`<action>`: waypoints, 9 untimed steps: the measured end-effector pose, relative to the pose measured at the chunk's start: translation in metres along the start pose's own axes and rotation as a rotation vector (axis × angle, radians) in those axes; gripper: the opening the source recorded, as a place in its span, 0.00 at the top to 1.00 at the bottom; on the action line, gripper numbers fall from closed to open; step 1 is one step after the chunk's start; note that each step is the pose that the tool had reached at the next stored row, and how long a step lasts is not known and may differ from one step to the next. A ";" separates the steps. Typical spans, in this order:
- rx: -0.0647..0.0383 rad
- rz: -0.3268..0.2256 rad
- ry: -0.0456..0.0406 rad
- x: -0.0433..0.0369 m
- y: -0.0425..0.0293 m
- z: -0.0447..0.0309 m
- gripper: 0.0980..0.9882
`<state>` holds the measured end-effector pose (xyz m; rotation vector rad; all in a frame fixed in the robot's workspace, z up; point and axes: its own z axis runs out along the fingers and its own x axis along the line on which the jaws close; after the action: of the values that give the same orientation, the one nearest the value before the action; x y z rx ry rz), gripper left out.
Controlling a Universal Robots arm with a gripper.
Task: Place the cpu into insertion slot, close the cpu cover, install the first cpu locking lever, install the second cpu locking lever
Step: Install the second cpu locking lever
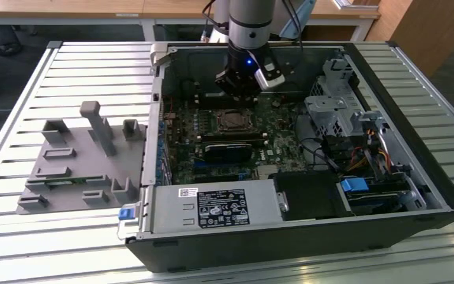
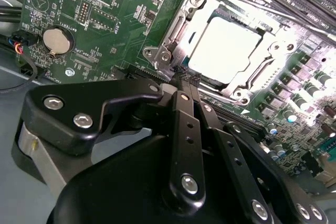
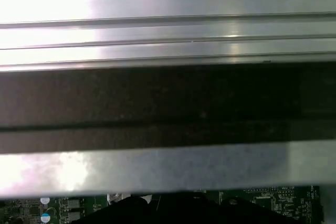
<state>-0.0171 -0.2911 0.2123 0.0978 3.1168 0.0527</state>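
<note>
My gripper (image 2: 185, 77) hangs inside the open computer case (image 1: 440, 204), over the far part of the green motherboard (image 1: 286, 155). In the exterior view it sits just beyond the insertion slot (image 1: 233, 121), close above the board. In the second wrist view my two black fingers (image 2: 184, 124) lie pressed together side by side with no gap and nothing between them: the tool is clenched and empty. The tips point at the near edge of the slot, beside a small screw post at its corner; I cannot tell whether they touch it.

The cpu (image 2: 226, 48) lies flat in the slot, its pale top lit bright. The cpu cover (image 2: 176, 32) lies down around it as a silvery frame, the chip showing through the cut-out centre. A round coin battery (image 2: 55, 40) sits on the board well to one side of the slot.

On the slatted table (image 1: 54, 236), at the exterior view's left of the case, stands a grey holder (image 1: 81, 163) with upright posts.
</note>
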 end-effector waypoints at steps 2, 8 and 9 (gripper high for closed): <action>0.000 0.000 0.0000 -0.0001 -0.0009 0.0000 0.99; 0.000 0.000 0.0000 -0.0002 -0.0038 -0.0001 0.99; 0.000 0.000 0.0000 -0.0003 -0.0044 -0.0001 0.99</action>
<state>-0.0171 -0.2956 0.2123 0.0977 3.1168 0.0528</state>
